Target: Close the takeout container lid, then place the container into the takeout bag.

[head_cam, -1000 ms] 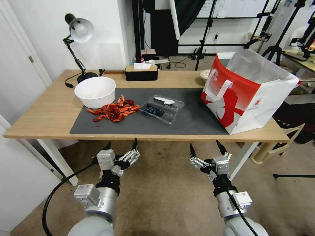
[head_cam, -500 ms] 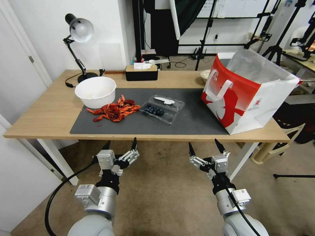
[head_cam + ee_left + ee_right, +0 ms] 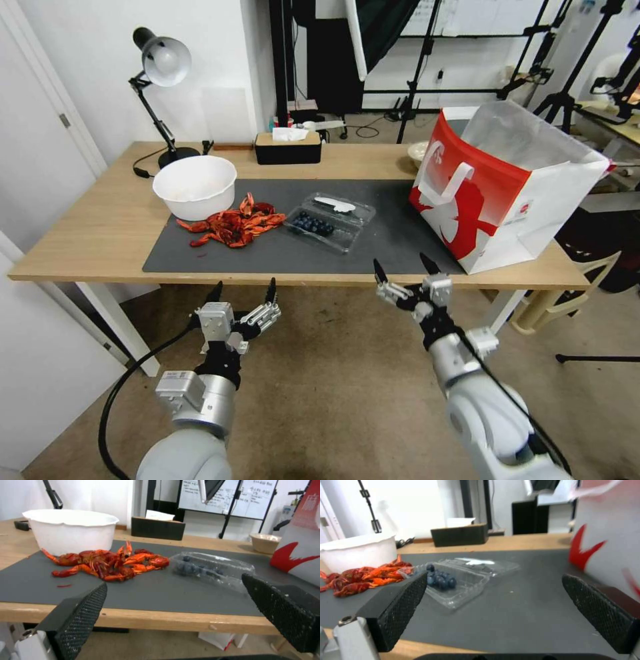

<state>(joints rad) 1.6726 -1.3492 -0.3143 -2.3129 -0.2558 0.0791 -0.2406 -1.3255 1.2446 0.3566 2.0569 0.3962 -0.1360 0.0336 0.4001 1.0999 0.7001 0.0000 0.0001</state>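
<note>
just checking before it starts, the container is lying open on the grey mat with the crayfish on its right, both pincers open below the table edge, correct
One thing is off: in the head view the crayfish lie on the left of the container, not its right. The rest holds: it lies open on the mat, left pincer and right pincer open.

On the dark grey rectangular mat (image 3: 373, 243) lie one clear plastic clamshell container (image 3: 329, 222) of dark blue berries, one heap of red crayfish (image 3: 233, 225) and one large white round bowl (image 3: 195, 187). Standing partly on the mat's right end is one red and white paper bag (image 3: 503, 187) with white flat handles. Behind the mat stand one black tissue box (image 3: 287, 148), one black desk lamp (image 3: 159, 87) and one small beige bowl (image 3: 265, 542).
</note>
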